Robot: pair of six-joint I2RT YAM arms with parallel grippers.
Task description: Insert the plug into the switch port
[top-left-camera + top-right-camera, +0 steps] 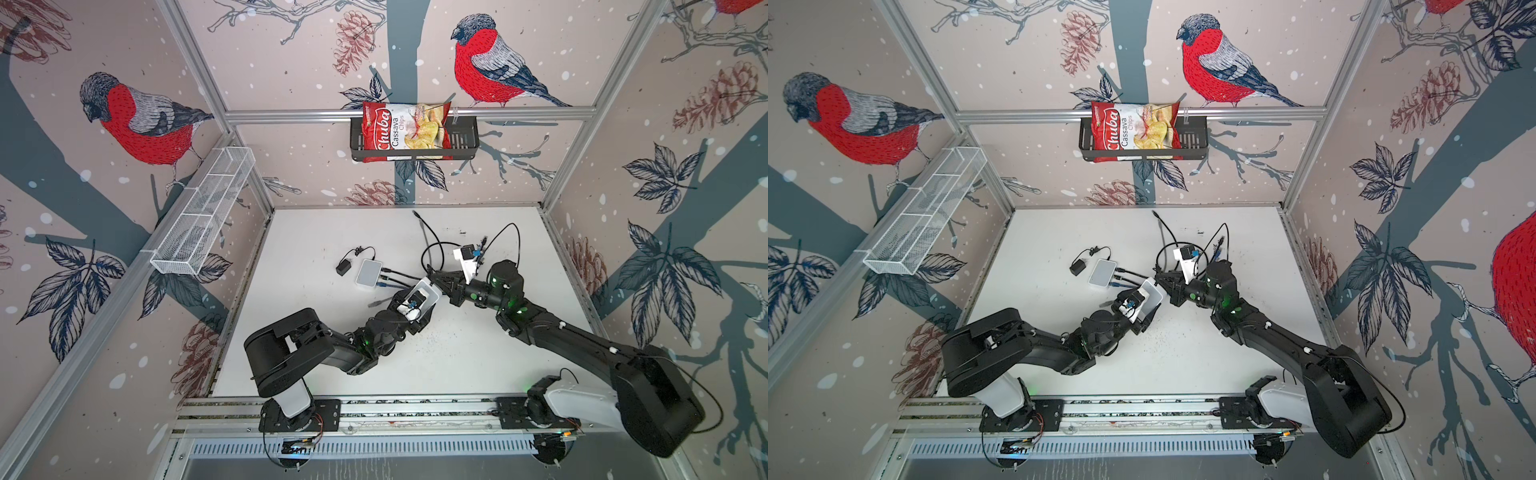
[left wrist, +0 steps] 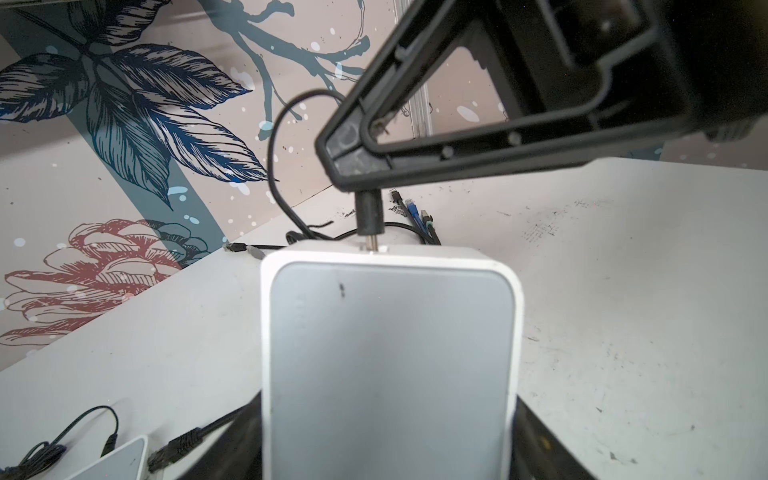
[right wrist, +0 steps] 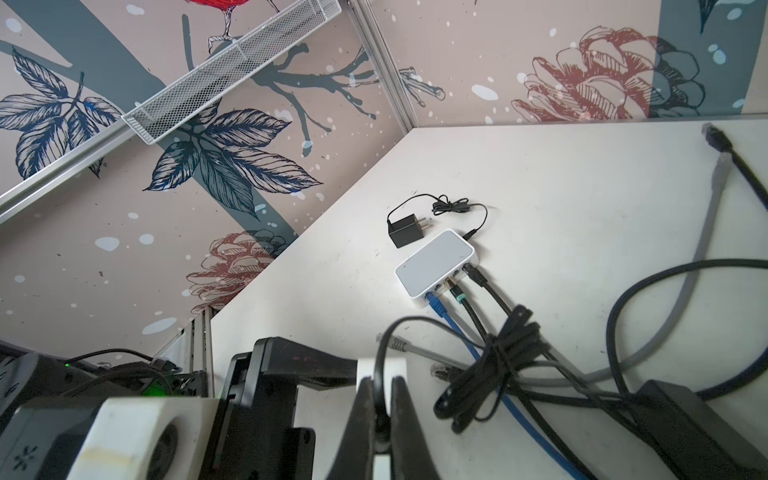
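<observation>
My left gripper (image 2: 390,436) is shut on a white switch with a grey face (image 2: 390,353), holding it by its two long sides above the table (image 1: 428,293) (image 1: 1150,297). Its fingers (image 2: 536,440) show dark on each side. My right gripper (image 2: 345,166) (image 1: 434,276) is shut on a black barrel plug (image 2: 370,212). The plug's thin black cord loops away behind it. Its metal tip meets the port (image 2: 376,248) on the switch's far edge, with a short piece of pin showing. In the right wrist view the plug (image 3: 377,419) sits pinched between the shut fingers.
A second white switch (image 1: 368,272) (image 3: 434,264) lies on the table with blue and black cables plugged in, and a black adapter (image 1: 343,267) lies beside it. A tangle of bundled cables (image 3: 498,361) lies under the right arm. A mesh tray (image 1: 203,216) and a basket holding a chips bag (image 1: 405,126) hang on the walls.
</observation>
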